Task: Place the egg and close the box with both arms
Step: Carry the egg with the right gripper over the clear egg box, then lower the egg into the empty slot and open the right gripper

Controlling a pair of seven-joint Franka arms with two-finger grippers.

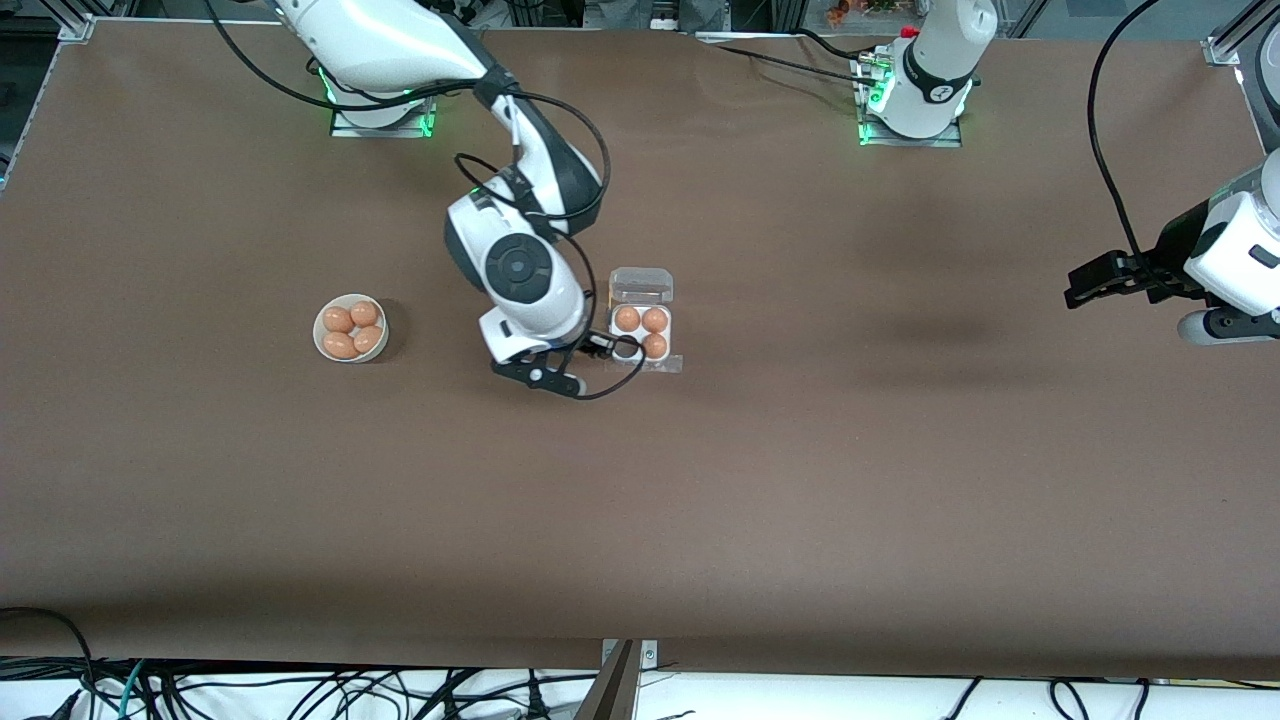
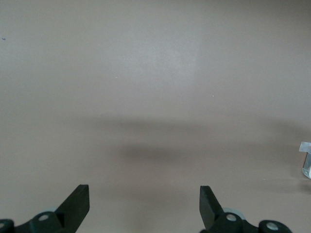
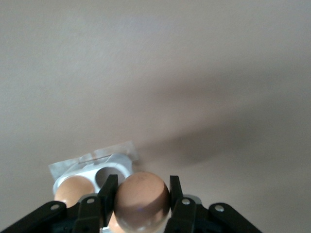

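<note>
Table [image 1: 800, 480] bears the box [image 1: 641, 325] mid-table, lid open, three eggs in its cells, one cell bare. Bowl [image 1: 350, 328] of eggs sits toward the right arm's end. Right gripper [image 3: 142, 194] pinches an egg [image 3: 142, 201] over the box. Left gripper [image 2: 144, 204] waits spread over bare table

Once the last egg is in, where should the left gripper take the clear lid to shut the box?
Probably the lid's free edge, the one farthest from the front camera. It lies open flat, hinged to the tray, so come down over it and swing it toward the camera. The left gripper waits open at its end of the table; the right gripper holds an egg.
</note>
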